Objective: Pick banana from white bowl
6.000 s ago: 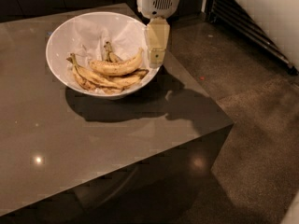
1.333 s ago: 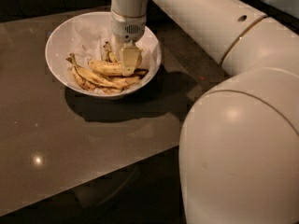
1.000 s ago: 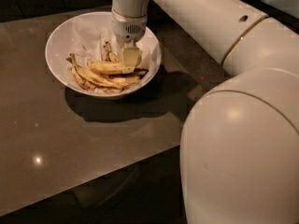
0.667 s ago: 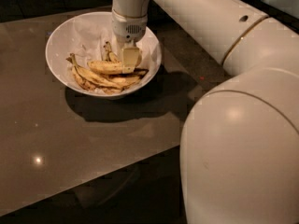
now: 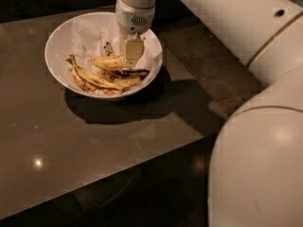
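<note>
The white bowl [image 5: 59, 32] stands on the far right part of the table, lined with crumpled white paper. Several bananas lie in it. The banana [image 5: 107, 62], plump and bright yellow, lies across the middle of the bowl on top of thinner, browner ones [image 5: 97, 81]. My gripper [image 5: 130, 56] reaches down into the bowl from above, at the right end of the banana. It hides that end. I cannot tell whether it touches or holds the banana.
The bowl rests on a dark glossy table [image 5: 94, 141] whose right edge runs diagonally past the bowl. My white arm [image 5: 255, 126] fills the right side of the view and hides the floor there.
Six seconds ago the gripper hung at the bowl's right rim; it has since moved left, down among the bananas. Over the last second the gripper and the top banana have visibly moved.
</note>
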Available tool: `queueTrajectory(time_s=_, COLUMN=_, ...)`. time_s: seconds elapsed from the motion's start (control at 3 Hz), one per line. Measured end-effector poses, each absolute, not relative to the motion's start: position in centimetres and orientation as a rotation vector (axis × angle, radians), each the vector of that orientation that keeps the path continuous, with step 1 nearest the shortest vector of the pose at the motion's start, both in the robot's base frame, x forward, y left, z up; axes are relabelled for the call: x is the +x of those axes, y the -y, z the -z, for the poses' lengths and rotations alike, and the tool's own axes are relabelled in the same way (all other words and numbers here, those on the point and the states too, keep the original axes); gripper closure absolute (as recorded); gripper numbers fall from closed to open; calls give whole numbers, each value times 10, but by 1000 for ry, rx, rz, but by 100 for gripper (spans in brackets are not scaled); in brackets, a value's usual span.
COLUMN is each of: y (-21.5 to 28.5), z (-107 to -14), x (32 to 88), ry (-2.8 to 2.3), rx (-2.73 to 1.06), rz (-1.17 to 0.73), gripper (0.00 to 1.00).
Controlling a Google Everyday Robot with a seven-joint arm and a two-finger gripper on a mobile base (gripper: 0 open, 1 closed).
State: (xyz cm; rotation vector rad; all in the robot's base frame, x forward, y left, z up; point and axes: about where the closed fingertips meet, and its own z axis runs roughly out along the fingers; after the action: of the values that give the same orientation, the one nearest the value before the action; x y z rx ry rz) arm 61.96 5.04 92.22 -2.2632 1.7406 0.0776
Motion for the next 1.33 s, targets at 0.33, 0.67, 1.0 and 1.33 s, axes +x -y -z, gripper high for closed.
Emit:
queueTrajectory(time_s=0.33, y=-42, z=-946, x=604, ry=-1685, rx=-2202, rz=-76, gripper=100)
queueTrajectory(time_s=0.67, y=-41, z=-948, x=604, ry=-1685, rx=-2196, rz=-73, gripper=100)
queueTrajectory(time_s=1.0, y=-38, z=-961, x=589, ry=-1668, rx=-2174, rz=-56, gripper=100)
queueTrajectory(time_s=1.33, y=-26, z=-973, x=554, ry=-1689, rx=-2100, rz=-65, gripper=100)
